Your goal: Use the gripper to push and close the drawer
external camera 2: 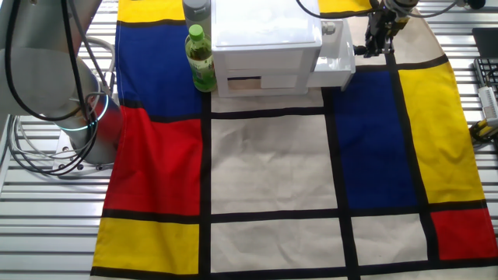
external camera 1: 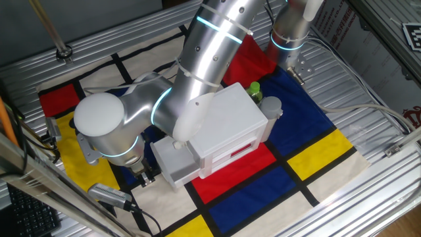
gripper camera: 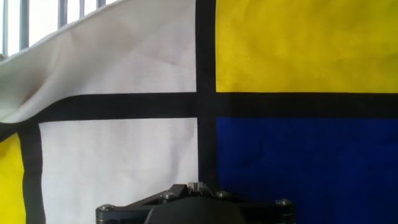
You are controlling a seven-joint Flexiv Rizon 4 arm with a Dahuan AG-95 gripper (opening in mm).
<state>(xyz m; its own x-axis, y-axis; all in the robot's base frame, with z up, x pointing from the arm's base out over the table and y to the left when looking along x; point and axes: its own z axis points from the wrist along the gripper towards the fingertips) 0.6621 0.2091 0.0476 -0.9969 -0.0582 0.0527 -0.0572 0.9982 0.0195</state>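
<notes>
The white cabinet point(external camera 1: 230, 122) with a red slot stands on the checked cloth. The pale grey drawer point(external camera 1: 174, 161) sticks out of its lower-left side. In the other fixed view the drawer point(external camera 2: 333, 62) sticks out to the right of the cabinet point(external camera 2: 264, 39). My black gripper point(external camera 2: 378, 39) hangs just right of the drawer's front, close to its small knob. I cannot tell whether it touches. In one fixed view the gripper point(external camera 1: 146, 172) is mostly hidden under the arm. In the hand view the fingertips point(gripper camera: 196, 185) sit together over the cloth, holding nothing.
A green bottle point(external camera 2: 201, 58) and a grey-capped jar point(external camera 1: 271, 105) stand against the cabinet's far side. The second arm's base point(external camera 2: 78, 117) stands on the metal table edge. A silver-black tool point(external camera 1: 108, 194) lies near the cloth's corner by my arm.
</notes>
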